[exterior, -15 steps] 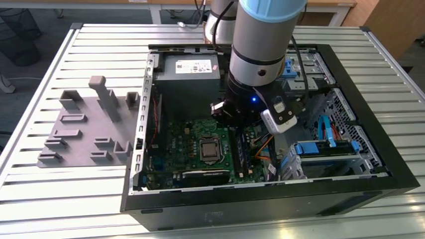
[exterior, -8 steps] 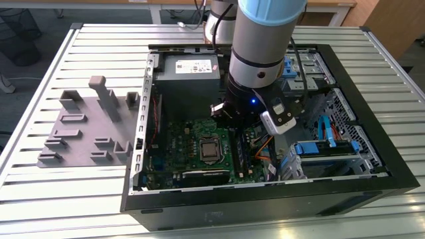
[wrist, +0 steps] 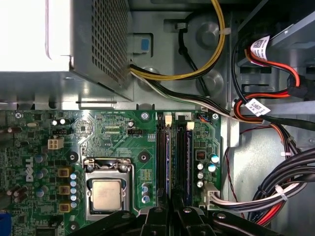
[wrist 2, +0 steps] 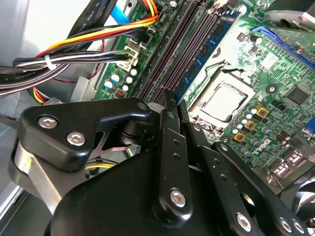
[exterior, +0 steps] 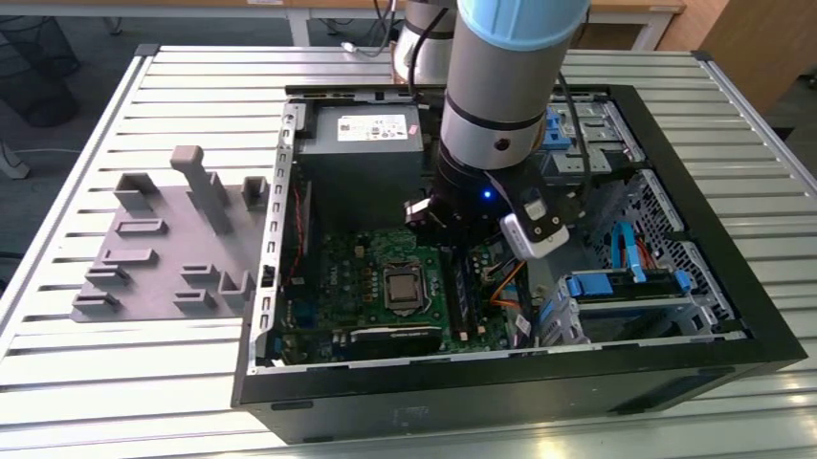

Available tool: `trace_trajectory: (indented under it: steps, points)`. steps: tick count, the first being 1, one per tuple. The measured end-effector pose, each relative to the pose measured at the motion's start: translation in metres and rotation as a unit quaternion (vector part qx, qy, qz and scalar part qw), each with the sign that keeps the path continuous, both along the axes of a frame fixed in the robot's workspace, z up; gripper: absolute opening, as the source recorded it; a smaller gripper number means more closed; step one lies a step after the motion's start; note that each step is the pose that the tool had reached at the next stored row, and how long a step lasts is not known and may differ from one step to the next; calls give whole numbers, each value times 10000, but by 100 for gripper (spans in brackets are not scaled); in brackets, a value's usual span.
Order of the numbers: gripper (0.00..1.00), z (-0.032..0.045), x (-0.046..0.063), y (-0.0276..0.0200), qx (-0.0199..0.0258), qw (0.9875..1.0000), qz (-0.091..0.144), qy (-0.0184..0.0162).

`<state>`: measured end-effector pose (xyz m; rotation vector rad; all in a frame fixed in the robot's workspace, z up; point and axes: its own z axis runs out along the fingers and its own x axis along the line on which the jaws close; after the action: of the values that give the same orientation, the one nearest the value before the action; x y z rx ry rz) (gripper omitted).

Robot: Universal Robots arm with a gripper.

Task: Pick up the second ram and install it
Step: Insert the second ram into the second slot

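One arm point(exterior: 498, 105) reaches down into one open computer case point(exterior: 715, 316) on the slatted table point(exterior: 153, 382). One grey holder point(exterior: 160, 253) sits beside the case, toward the table's edge on the exterior view's left. Inside is one green board point(wrist: 118, 132) with one processor socket point(wrist: 107, 193). In the first wrist view, what look like two blue sticks stand in the slots. The second ram point(wrist: 169, 162) runs under the gripper point(wrist: 172, 216). The gripper is nearly closed. White cable tags are unreadable.
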<state>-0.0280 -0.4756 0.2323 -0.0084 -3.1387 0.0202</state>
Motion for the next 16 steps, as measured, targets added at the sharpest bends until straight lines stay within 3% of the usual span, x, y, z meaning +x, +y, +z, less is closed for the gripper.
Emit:
trace_trajectory:
  steps: [16]
  points:
    - [14, -63, 0, 0, -2, 10000, -3, 1]
